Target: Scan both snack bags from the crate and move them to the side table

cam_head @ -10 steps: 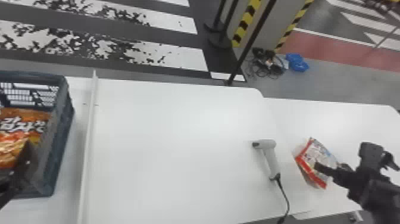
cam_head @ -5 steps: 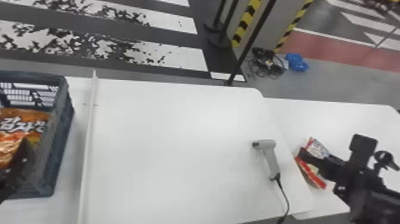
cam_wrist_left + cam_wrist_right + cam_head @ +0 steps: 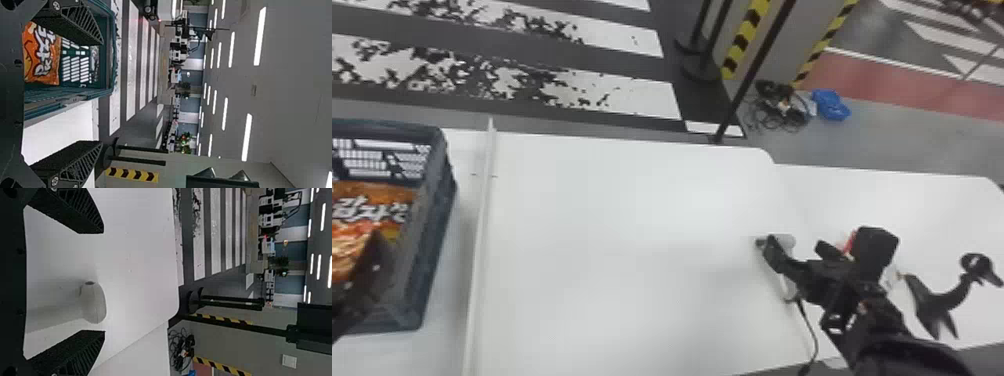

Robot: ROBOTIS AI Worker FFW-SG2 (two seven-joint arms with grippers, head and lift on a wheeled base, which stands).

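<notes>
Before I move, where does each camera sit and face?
Head view: head, forward-down over the table; left arm and right arm show.
Left wrist view: left wrist, outward over the crate; left gripper open.
Right wrist view: right wrist, outward over the scanner; right gripper open.
Head and left share the crate; head and right, the scanner.

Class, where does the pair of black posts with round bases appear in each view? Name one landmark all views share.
Head view: black posts, at the top, slightly right of centre.
Left wrist view: black posts, just past one fingertip of the left claw.
Right wrist view: black posts, beyond the white table's rounded corner.
Shared landmark: yellow-and-black stripes beside them.
</notes>
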